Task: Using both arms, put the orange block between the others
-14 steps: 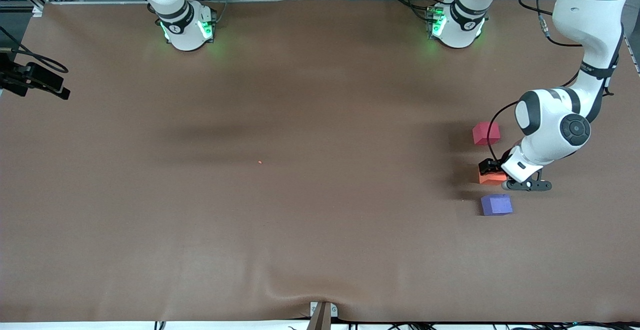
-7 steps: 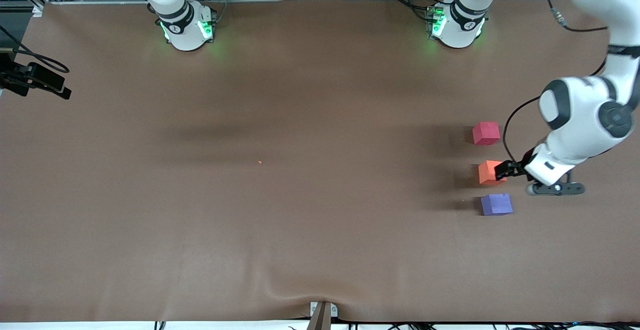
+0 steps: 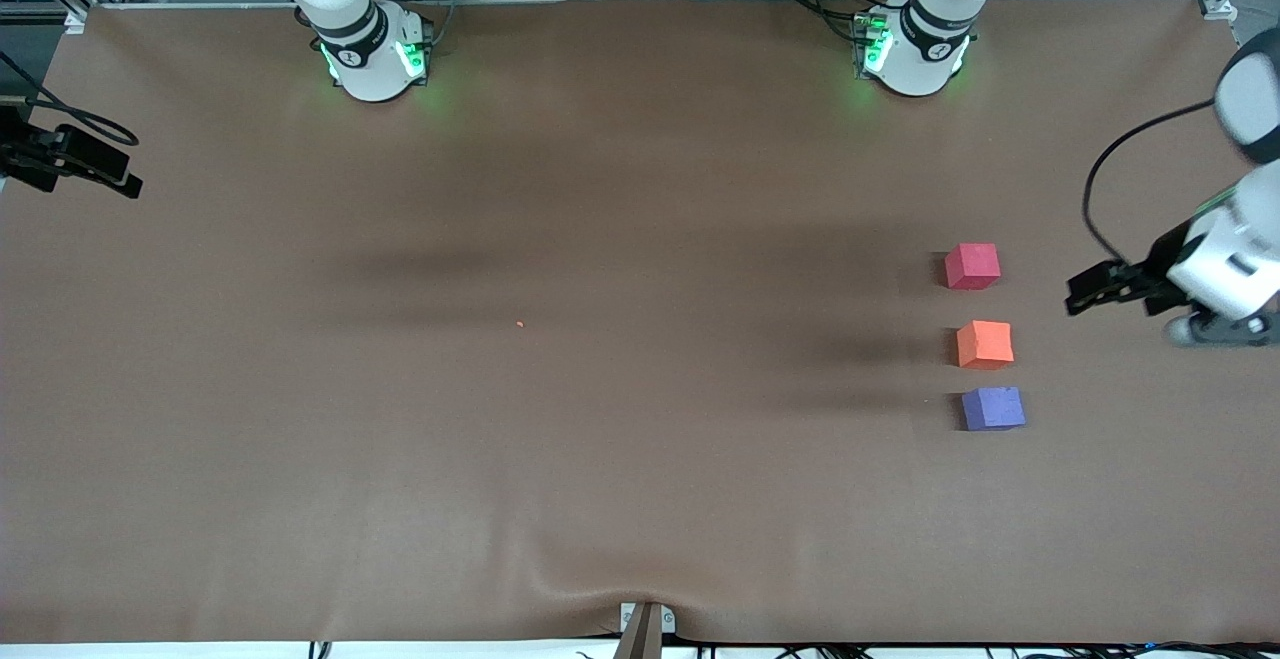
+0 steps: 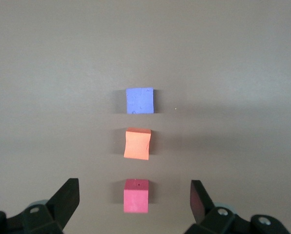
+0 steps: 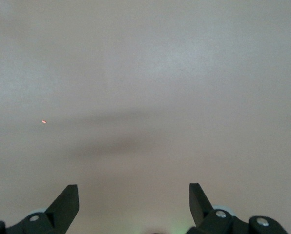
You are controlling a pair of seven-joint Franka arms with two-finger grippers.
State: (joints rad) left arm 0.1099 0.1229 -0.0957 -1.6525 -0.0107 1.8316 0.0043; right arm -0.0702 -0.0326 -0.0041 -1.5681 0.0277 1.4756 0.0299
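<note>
The orange block [image 3: 985,344] sits on the brown table between the pinkish-red cube [image 3: 972,266] and the purple-blue cube [image 3: 993,408], the three in a line with small gaps. The pinkish-red cube is farthest from the front camera. My left gripper [image 3: 1078,296] hangs open and empty over bare table beside the row, toward the left arm's end. In the left wrist view the purple-blue cube [image 4: 139,100], orange block [image 4: 137,143] and pinkish-red cube [image 4: 136,195] line up ahead of the open left gripper [image 4: 134,191]. My right gripper [image 5: 133,192] is open over bare table; that arm's base [image 3: 372,54] and gripper show in front.
A tiny orange speck [image 3: 519,324] lies near the table's middle and shows in the right wrist view as the same speck [image 5: 44,122]. My black right gripper [image 3: 70,164] juts in at the right arm's end. The cloth is wrinkled at the front edge [image 3: 600,594].
The left gripper, which was down around the orange block, has let go, lifted and drawn away toward the left arm's end of the table. The orange block stays in place. The right arm has not moved.
</note>
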